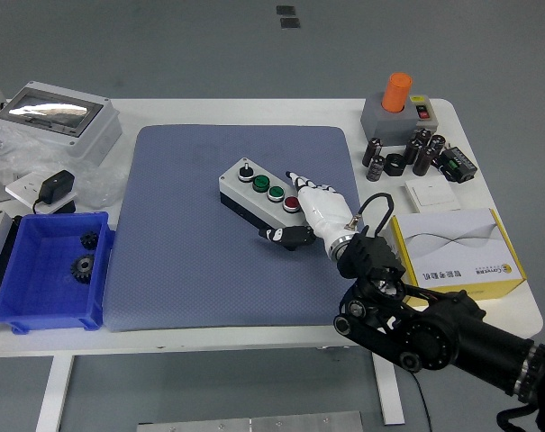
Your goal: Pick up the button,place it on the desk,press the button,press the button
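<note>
Nearest the camera, the right arm (434, 333), black and jointed with round knuckled links, reaches in from the lower right corner over the white table (254, 328). It ends in the right hand (315, 207), glossy white plastic with black joints. One finger stretches out over the top of the button box (261, 193), its tip past the far edge; the thumb bends in against the box's near side. Whether the hand truly clamps the box or only rests on it cannot be told.

The button box is a grey oblong with a pale lid, lying at a slant near the middle of a blue-grey, finely textured mat (182, 252). Along its lid run a black knob (245, 168), two green buttons (267, 187) and the red one.

To the left stands a blue plastic bin (20, 301) holding dark gears (83, 266). At the right lie a yellow-and-white carton (457, 252), black cylinders (407, 153) and a grey block with an orange cylinder (397, 92).
</note>
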Robot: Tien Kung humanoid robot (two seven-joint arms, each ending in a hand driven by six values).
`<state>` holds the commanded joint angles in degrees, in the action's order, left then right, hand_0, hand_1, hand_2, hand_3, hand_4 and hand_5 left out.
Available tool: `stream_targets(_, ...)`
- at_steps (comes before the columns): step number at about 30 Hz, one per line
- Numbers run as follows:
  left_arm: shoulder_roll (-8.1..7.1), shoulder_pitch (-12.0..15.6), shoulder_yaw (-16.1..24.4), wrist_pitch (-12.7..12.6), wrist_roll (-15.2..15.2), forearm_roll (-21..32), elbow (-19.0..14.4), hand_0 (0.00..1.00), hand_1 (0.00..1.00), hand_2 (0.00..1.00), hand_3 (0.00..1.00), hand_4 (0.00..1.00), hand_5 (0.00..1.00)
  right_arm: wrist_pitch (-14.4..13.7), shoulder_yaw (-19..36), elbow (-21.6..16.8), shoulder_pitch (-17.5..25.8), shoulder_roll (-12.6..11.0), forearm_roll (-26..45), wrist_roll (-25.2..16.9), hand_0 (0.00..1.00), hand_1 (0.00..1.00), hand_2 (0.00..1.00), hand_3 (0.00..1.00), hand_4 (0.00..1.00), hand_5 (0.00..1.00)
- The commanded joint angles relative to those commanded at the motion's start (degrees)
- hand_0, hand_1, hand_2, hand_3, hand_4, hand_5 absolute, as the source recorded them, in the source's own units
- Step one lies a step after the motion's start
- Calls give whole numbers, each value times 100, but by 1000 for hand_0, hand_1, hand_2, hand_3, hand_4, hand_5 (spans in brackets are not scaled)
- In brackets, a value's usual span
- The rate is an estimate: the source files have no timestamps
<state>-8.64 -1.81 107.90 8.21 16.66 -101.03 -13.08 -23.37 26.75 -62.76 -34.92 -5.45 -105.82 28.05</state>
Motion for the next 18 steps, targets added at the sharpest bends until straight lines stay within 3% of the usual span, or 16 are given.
stream_targets(6,2,-1,10,-3,-40,-17,10,701,675,659,788,652,681,20,-19,20,-5,11,5,-4,390,557,657,998,850,284)
stream_targets(7,1,-2,13,-4,-48,-21,11,701,674,658,785,647,678,26,-32,24,-9,15,8,-3,303,469,557,998,801,241)
stream_targets(18,-6,-5,43,-22,-171,-63,43,700,674,658,783,641,675,166,104,46,-22,30,-188,-53,274,449,527,998,762,206)
